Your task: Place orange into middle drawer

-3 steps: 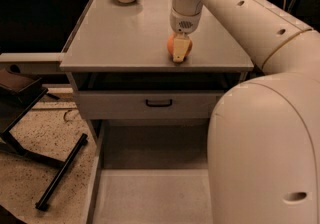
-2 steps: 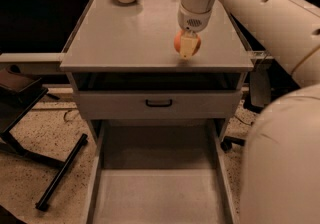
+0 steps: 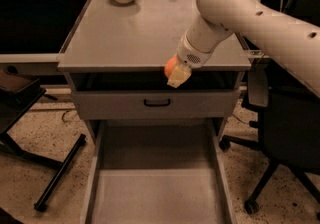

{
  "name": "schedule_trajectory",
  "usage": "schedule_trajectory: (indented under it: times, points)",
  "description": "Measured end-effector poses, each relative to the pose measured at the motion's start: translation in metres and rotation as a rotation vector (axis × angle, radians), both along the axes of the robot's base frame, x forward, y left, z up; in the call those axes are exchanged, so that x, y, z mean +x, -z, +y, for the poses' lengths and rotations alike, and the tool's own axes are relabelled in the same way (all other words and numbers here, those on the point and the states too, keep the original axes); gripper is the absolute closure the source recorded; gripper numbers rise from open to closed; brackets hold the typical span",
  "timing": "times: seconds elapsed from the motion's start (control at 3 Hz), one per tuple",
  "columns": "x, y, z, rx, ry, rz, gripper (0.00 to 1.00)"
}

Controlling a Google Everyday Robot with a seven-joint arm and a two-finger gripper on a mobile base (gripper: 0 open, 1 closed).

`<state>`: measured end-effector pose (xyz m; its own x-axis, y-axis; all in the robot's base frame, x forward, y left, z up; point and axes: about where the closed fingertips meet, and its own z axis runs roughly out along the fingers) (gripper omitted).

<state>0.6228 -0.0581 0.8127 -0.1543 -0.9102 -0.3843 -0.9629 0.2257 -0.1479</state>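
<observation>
Camera view, claw (image 3: 176, 73) clasping orange (image 3: 170, 66) above pulled-out middle drawer (image 3: 157, 195)

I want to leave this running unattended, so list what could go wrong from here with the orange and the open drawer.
1. The gripper holds the orange at the front edge of the cabinet top, high above the open drawer. Released here, it might bounce off the flat floor and roll out over the low walls.
2. On the way down, the arm could catch that edge or the shut drawer front just below it.
</observation>
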Motion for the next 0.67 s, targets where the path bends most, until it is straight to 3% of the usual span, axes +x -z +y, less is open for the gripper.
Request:
schedule_trajectory:
  times: [0.67]
  points:
    - [-0.0038,-0.0022,-0.0015,0.010,0.008,0.004,1.00]
